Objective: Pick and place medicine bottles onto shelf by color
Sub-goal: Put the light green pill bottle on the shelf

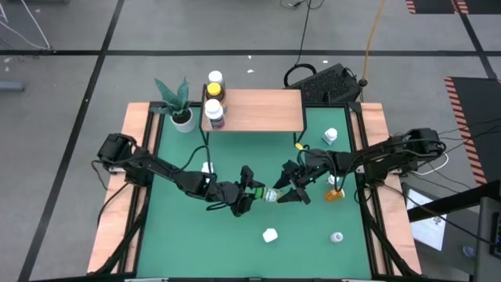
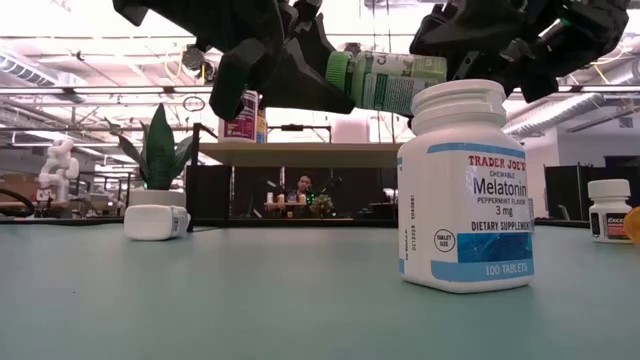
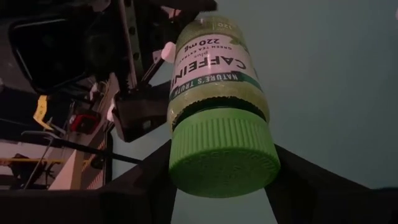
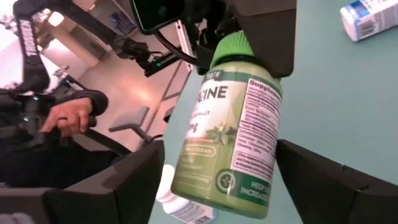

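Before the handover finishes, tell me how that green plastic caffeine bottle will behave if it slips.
The green plastic caffeine bottle, held by its ribbed cap in the left hand, lies sideways in the air, so it would probably land on its round side and roll. The glossy label looks slippery. As plastic, it is unlikely to break on the green table.

Both arms reach inward and meet above mid-table. The left gripper [image 1: 257,193] clamps the green bottle [image 1: 271,194] by its cap end (fingers either side), while the right gripper [image 1: 291,189] brackets its base, fingers spread, not touching.
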